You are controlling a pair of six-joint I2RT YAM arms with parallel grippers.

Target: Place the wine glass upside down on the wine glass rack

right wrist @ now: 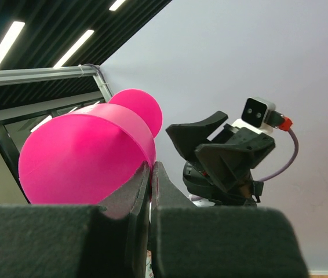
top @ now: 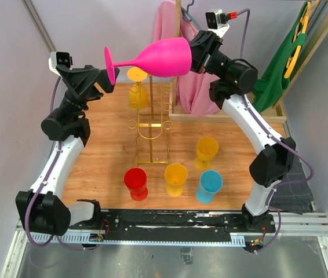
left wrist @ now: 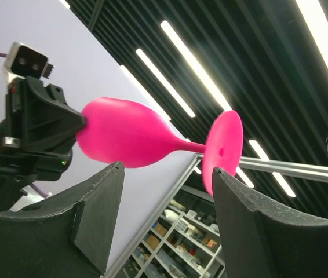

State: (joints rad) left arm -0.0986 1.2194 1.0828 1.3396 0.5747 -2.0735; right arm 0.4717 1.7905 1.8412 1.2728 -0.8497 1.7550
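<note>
Pink plastic wine glass (top: 155, 58) held sideways in the air above the gold wire wine glass rack (top: 151, 124), not yet hung.
Right gripper (right wrist: 151, 168) is clamped tight on the bowl's rim; left gripper (left wrist: 167, 168) gapes wide just beside the foot, gripping nothing. Lifting looks done; inverting and setting it on the rack remain. Matte, opaque, stem roughly level.

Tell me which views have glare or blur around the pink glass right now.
Top external: even light, pink wine glass sharp. Left wrist: ceiling light strips blown out, glass clear against them. Right wrist: its own fingers dark and soft up close, no glare on the glass.
</note>
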